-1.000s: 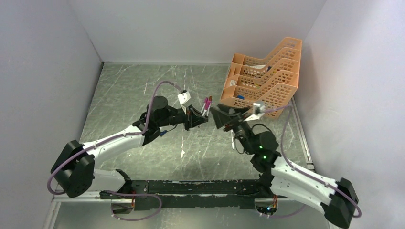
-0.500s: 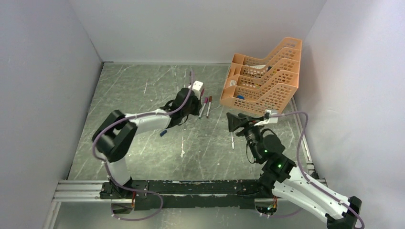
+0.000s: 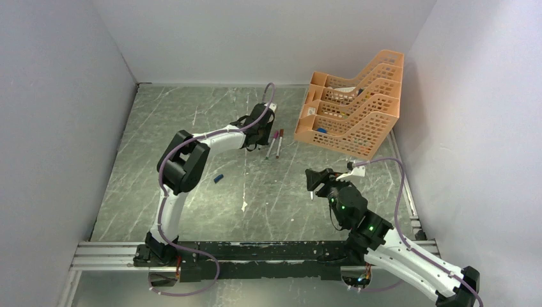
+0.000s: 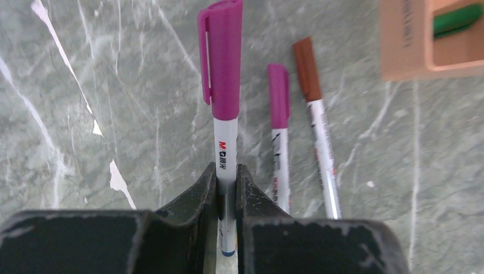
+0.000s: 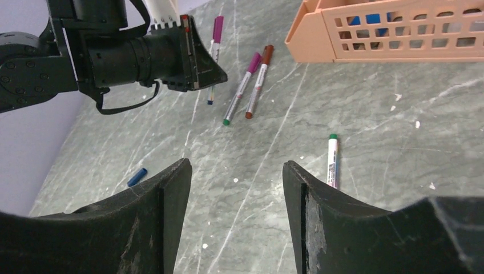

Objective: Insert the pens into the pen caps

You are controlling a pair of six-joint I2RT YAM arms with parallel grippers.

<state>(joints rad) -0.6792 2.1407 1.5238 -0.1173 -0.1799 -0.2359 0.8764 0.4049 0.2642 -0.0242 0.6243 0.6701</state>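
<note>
My left gripper (image 4: 227, 178) is shut on a white pen (image 4: 226, 154) with a magenta cap (image 4: 221, 57) on it, low over the table; it also shows in the top view (image 3: 259, 135). Just right of it lie two capped pens, one with a magenta cap (image 4: 278, 94) and one with a red-brown cap (image 4: 308, 68). My right gripper (image 5: 237, 171) is open and empty above the table, also seen in the top view (image 3: 312, 181). An uncapped pen (image 5: 333, 162) lies by its right finger. A loose blue cap (image 5: 137, 177) lies to the left, also in the top view (image 3: 218, 178).
An orange mesh tray (image 3: 348, 102) stands at the back right, close to the lying pens; its corner shows in the left wrist view (image 4: 411, 40). Grey walls close in the table on the left, back and right.
The grippers were together mid-table; my left arm has swung to the back with the magenta-capped pen, beside the two lying pens. My right arm has drawn back towards the near side.
</note>
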